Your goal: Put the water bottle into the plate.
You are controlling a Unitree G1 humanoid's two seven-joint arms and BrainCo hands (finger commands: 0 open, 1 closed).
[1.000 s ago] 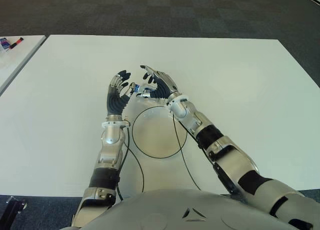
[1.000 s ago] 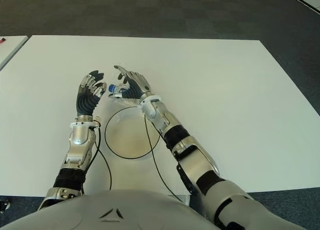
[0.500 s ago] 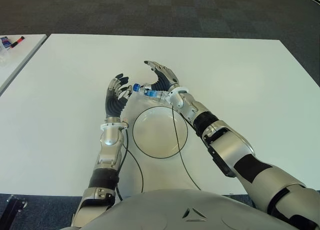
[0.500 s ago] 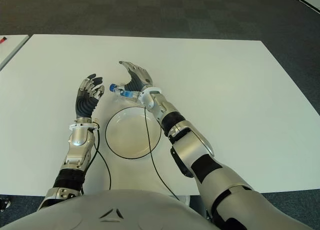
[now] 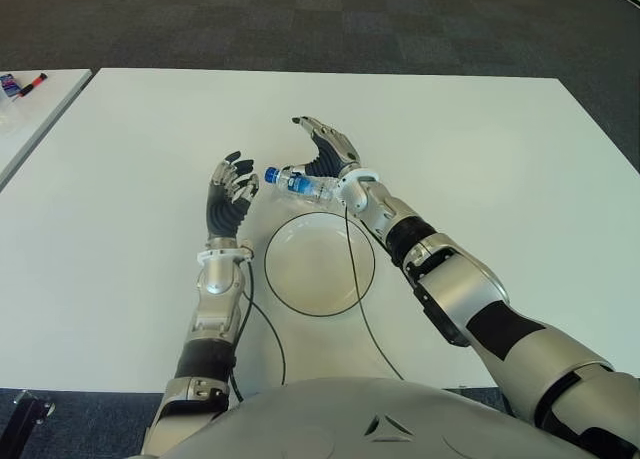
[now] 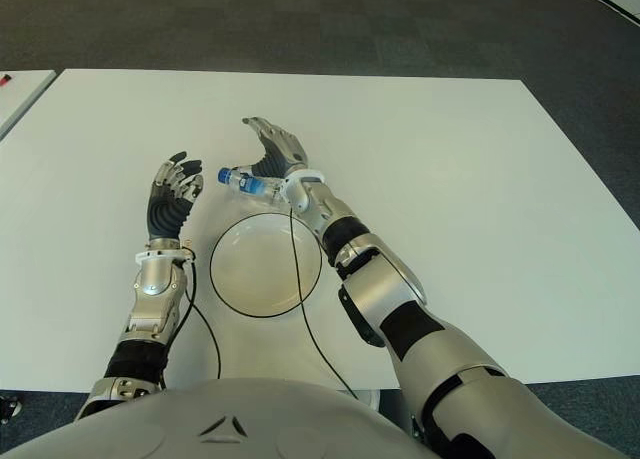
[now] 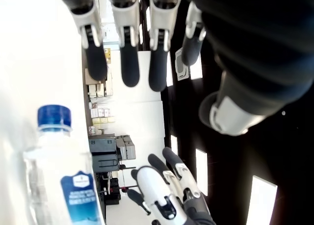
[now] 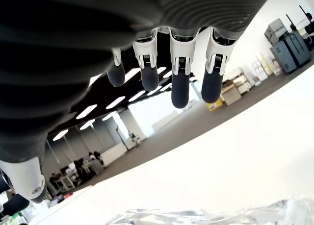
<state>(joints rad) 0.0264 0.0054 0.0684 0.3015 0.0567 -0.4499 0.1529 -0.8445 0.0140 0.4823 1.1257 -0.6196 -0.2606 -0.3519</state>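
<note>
Up close, the water bottle (image 7: 56,176) carries a blue cap and a blue label with a small white emblem and lines of print too fine to read; no brand name can be made out. Seen from the head camera, the bottle (image 5: 298,184) lies tilted on its side just beyond the far rim of the plate (image 5: 283,281), cap pointing toward the robot's left, its clear body at the base of the right hand (image 5: 325,157). That right hand is opened out, palm facing the left hand and fingers (image 8: 179,83) extended and apart; the bottle seems to sit against the heel of the palm near the wrist, though whether it is truly borne there or lies on the table (image 5: 480,169) cannot be told. The left hand (image 5: 228,191) stands upright just to the left of the cap, fingers (image 7: 130,58) partly curled and slightly fanned, closing on nothing and apart from the bottle. The plate is a round white dish with a dark rim, holding nothing, lying between the two forearms; a thin black cable (image 5: 357,294) from the right arm crosses its right edge, and another runs beside the left forearm. At the far left, on a separate white surface (image 5: 40,104), a few small coloured items (image 5: 22,84) sit at the edge, too small to identify. Dark patterned carpet (image 5: 330,19) surrounds the table.
</note>
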